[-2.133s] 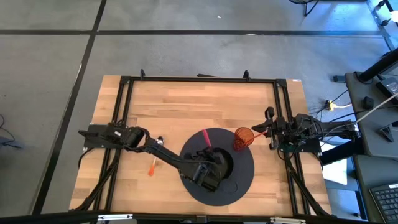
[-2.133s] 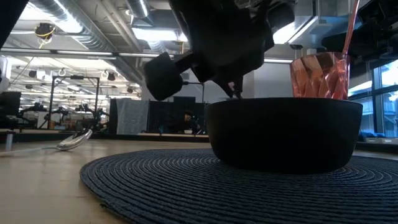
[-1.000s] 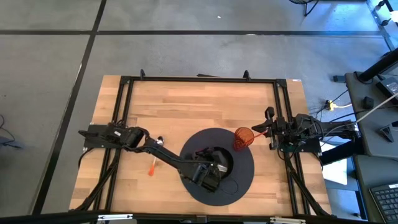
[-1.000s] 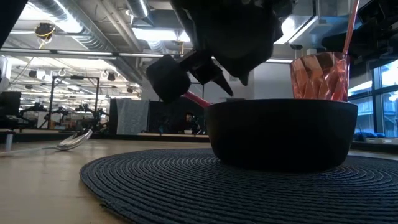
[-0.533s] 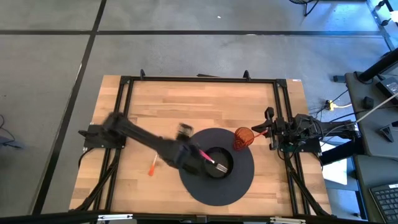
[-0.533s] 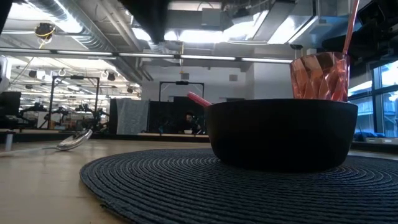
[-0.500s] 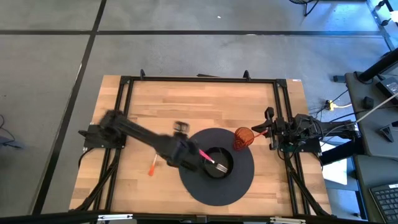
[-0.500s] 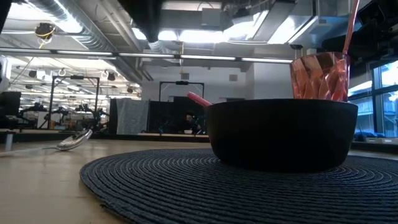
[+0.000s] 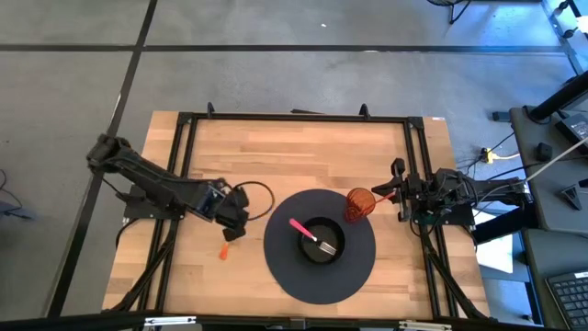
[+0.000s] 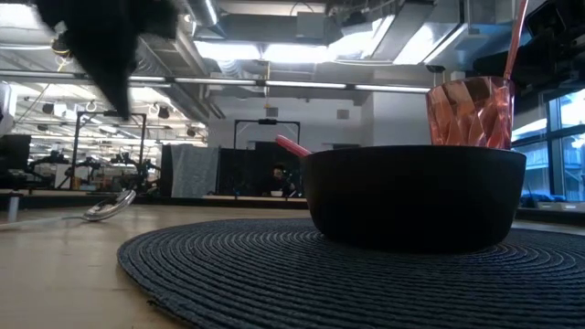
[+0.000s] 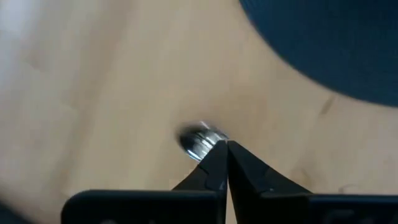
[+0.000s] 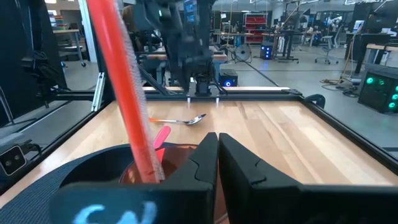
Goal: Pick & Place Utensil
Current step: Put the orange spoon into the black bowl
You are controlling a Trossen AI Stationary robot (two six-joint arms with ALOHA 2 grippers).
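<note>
Spoon (image 9: pixel 229 237) flat on counter (image 9: pixel 276 156), directly below left tool (image 9: pixel 234 217), fingers closed, empty; handle pointing away from mat (image 9: pixel 276 267). Right tool (image 9: pixel 397 191) farther, closed, parked by cup (image 9: pixel 358 204).

You have a round dark woven placemat (image 9: pixel 360 271) lying on the wooden table (image 9: pixel 276 156). A red faceted cup (image 9: pixel 357 204) with a red straw (image 12: pixel 124 93) stands at the mat's right edge, beside the centre.
</note>
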